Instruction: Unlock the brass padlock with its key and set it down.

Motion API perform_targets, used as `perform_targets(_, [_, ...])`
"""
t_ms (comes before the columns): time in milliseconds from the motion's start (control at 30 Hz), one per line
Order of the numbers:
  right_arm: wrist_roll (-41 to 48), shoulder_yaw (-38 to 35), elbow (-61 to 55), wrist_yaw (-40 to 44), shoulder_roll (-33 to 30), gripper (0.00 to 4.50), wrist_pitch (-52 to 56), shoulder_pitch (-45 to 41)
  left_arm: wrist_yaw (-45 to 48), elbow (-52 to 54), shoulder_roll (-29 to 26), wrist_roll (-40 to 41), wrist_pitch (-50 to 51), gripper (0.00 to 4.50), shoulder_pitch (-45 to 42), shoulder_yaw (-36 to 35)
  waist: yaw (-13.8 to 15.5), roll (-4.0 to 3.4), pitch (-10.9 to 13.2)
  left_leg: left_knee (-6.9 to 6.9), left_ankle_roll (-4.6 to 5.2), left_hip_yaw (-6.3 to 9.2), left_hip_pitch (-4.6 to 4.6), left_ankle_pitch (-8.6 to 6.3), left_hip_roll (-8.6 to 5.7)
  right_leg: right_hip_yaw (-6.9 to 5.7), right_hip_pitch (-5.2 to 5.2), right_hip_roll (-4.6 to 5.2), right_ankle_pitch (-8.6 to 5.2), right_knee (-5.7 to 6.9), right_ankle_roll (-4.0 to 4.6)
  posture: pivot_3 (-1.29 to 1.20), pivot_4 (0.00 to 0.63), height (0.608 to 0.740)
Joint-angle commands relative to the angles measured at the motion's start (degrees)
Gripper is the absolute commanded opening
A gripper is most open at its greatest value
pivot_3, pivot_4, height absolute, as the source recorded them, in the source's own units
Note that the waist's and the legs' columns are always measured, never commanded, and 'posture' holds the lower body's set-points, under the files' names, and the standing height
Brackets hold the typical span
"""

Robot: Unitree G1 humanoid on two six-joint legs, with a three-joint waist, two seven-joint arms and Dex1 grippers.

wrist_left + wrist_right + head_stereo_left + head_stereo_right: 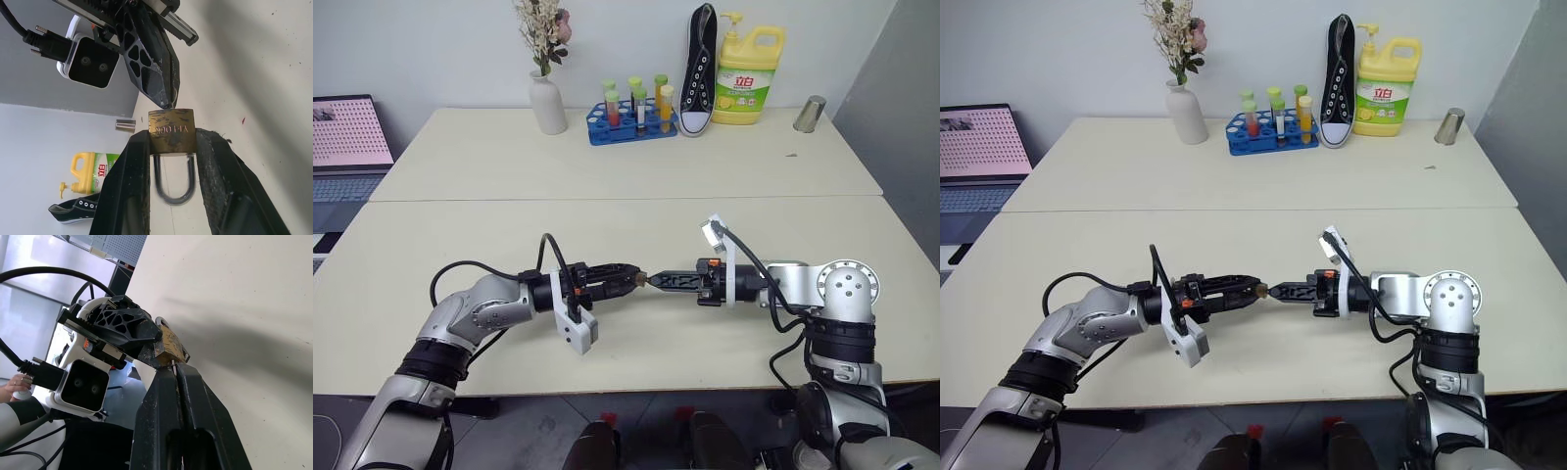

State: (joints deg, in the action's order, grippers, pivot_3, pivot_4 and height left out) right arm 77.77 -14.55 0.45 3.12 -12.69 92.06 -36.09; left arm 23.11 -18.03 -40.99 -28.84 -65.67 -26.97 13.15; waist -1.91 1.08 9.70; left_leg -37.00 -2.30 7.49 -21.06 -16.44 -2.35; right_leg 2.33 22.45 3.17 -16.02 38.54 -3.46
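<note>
Both arms reach inward over the front edge of the pale, matte table, forearms nearly level and tips meeting at the middle. Left gripper points toward the right — its two black fingers pinch the flat sides of the brass padlock, a small golden block with scuffed, engraved metal, held in the air above the tabletop; the thin silvery shackle loops back between the fingers. Right gripper points toward the left, its rough black fingers pressed tightly together, the tip touching the lock's keyhole end — whether a key sits between them I cannot tell. Farther back stand a yellow detergent bottle, a black sneaker and a white vase.
</note>
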Motion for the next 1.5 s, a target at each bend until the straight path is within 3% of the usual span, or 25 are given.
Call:
perform_targets(33, [6.4,-0.5,0.6,-2.5,0.6,0.00,0.4,-1.8,-0.8,0.6,-0.4,-0.7,-0.8,0.95,-0.8,0.5,0.0,0.00,0.0,0.00,0.00,0.00,0.00,0.00,0.00,0.00,0.00,0.00,0.00,0.00,0.00,0.00,0.150,0.740])
perform_targets(333, [10.2,4.1,-3.6,-3.2,-1.8,0.00,-2.1,-0.9,-1.0,0.7,-0.2,0.0,-0.4,0.95,-0.3,0.6,0.0,-0.01,0.0,0.00,0.00,-0.01,-0.01,0.00,0.01,0.01,0.01,0.00,0.00,0.00,0.00,0.00,0.150,0.740])
perform_targets(433, [8.6,5.5,-6.0,-2.7,-2.8,0.61,-3.4,-0.2,-0.9,0.9,-0.1,0.4,-0.1,0.95,-0.1,0.6,0.0,-0.01,0.0,0.00,0.01,0.00,-0.02,0.00,0.01,0.01,0.02,0.00,0.00,0.01,0.00,0.00,0.150,0.740])
perform_targets(567, [8.6,6.7,-7.7,-1.2,-3.8,1.97,-5.4,0.8,-0.9,1.0,-0.1,0.6,0.2,0.95,-0.1,0.6,0.0,-0.01,0.0,0.00,0.01,0.00,-0.02,0.00,0.01,0.00,0.03,-0.01,0.00,0.01,0.00,0.00,0.150,0.740])
perform_targets(700, [-9.8,16.3,-20.1,12.8,-13.8,3.33,-17.2,3.1,-1.0,1.3,0.1,1.7,1.2,0.95,0.0,0.7,0.0,-0.08,0.0,-0.02,0.01,0.00,-0.11,0.00,0.01,0.01,0.10,0.02,-0.01,0.00,-0.01,0.00,0.150,0.740])
perform_targets(833, [-24.0,23.8,-25.8,23.4,-20.8,3.33,-31.4,7.3,-0.9,2.6,0.3,2.9,2.3,0.95,0.6,0.8,0.0,-0.07,0.0,-0.02,0.00,0.01,-0.17,0.00,-0.02,-0.05,0.17,0.01,-0.02,-0.04,-0.03,0.00,0.150,0.740])
perform_targets(1367, [-30.2,24.7,-23.9,24.3,-10.1,3.33,-35.3,9.5,-0.2,3.2,0.5,3.8,2.5,0.95,0.4,1.5,0.1,-0.07,0.0,-0.03,-0.01,0.02,-0.20,0.01,0.01,-0.02,0.21,0.03,0.00,-0.02,-0.01,0.00,0.150,0.740])
perform_targets(1500, [-31.0,24.3,-23.2,24.9,-9.8,2.36,-35.3,9.5,-0.1,3.2,0.5,3.9,2.6,0.95,0.4,1.6,0.1,-0.07,0.0,-0.03,-0.01,0.02,-0.19,0.01,0.00,-0.02,0.21,0.02,-0.01,-0.01,-0.01,0.00,0.150,0.740])
